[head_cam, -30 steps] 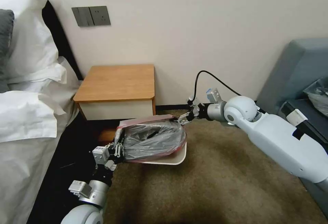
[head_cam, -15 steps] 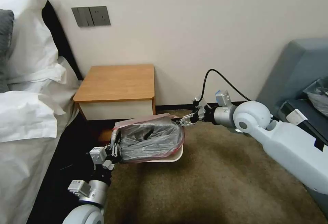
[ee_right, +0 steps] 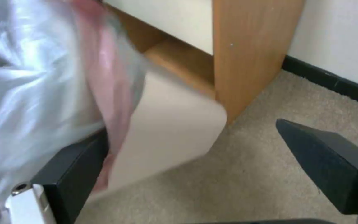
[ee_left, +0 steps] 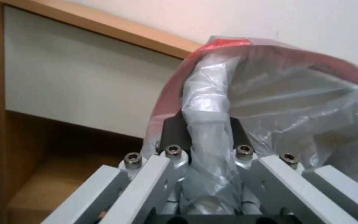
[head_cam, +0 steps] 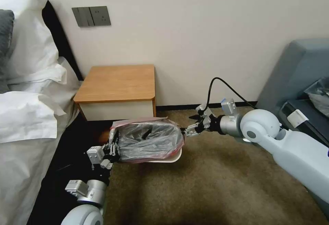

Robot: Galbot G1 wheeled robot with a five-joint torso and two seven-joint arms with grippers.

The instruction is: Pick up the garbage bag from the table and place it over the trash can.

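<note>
The garbage bag [head_cam: 149, 139], crinkly grey with a pink rim, is draped over the cream trash can [head_cam: 173, 157], which stands on the carpet in front of the table [head_cam: 116, 81]. My left gripper [head_cam: 112, 148] is at the bag's left side, shut on a bunched fold of the plastic [ee_left: 206, 137]. Just off the bag's right end, my right gripper [head_cam: 190, 126] is open. Its fingers stand wide apart in the right wrist view, with the pink rim [ee_right: 104, 77] beside one fingertip [ee_right: 84, 155] and the can's wall [ee_right: 175, 124] between them.
A bed with white pillows [head_cam: 27, 91] runs along the left. A grey sofa [head_cam: 301, 70] with a dark bag on it stands at the right. Open brown carpet [head_cam: 205, 184] lies in front of the can.
My right gripper has stayed open and drawn back to the right and lower. The left gripper has shifted slightly left with the bag.
</note>
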